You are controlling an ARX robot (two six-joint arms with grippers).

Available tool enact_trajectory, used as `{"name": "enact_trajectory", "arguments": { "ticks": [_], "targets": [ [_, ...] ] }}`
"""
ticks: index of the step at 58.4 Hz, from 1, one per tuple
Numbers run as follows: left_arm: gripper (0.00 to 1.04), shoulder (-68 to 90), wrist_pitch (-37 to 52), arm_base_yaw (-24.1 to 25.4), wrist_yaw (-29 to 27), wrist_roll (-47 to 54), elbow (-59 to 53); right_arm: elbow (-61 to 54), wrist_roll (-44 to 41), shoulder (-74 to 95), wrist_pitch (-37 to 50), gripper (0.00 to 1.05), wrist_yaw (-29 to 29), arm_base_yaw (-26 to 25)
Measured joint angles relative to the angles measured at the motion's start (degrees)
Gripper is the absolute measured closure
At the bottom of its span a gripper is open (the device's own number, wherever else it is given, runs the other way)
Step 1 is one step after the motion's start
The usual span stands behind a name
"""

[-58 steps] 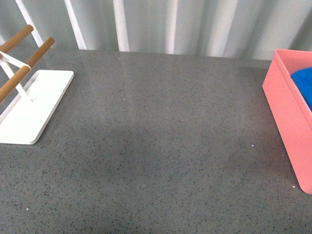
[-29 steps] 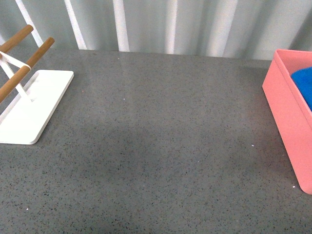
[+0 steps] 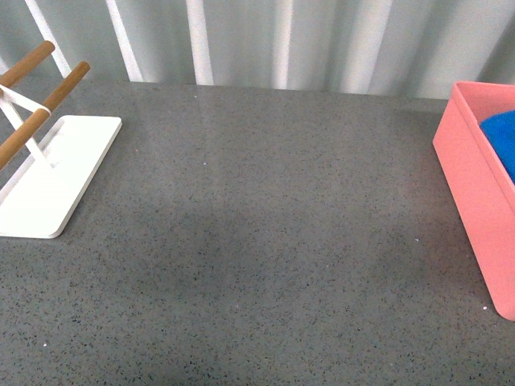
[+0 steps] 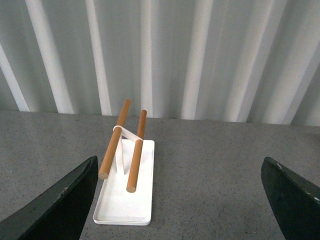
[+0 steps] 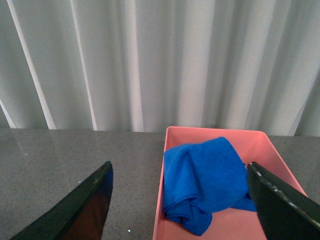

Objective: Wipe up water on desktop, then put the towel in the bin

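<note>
The blue towel (image 5: 205,180) lies bunched inside the salmon-pink bin (image 5: 162,210), touching nothing else. In the front view the bin (image 3: 475,201) stands at the right edge of the speckled grey desktop (image 3: 265,225), with a corner of the towel (image 3: 500,137) showing over its rim. My right gripper (image 5: 179,166) hangs open above and short of the bin, holding nothing. Over at the left side, my left gripper (image 4: 180,159) is also open and empty, above the desktop (image 4: 215,190). Neither arm shows in the front view. No water is visible on the desktop.
A white stand with wooden rods (image 3: 48,173) occupies the left of the desktop and lies ahead of the left gripper, its flat base (image 4: 125,205) resting on the stone. A pale corrugated wall (image 3: 282,40) closes off the far edge.
</note>
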Motion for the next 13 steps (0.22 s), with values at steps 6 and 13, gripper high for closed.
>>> {"name": "enact_trajectory", "arguments": {
  "ticks": [6, 13],
  "targets": [
    [0.07, 0.00, 0.00, 0.00, 0.00, 0.00, 0.00, 0.00, 0.07, 0.00, 0.00, 0.05, 0.00, 0.00],
    [0.07, 0.00, 0.00, 0.00, 0.00, 0.00, 0.00, 0.00, 0.07, 0.00, 0.00, 0.07, 0.00, 0.00]
  ]
}}
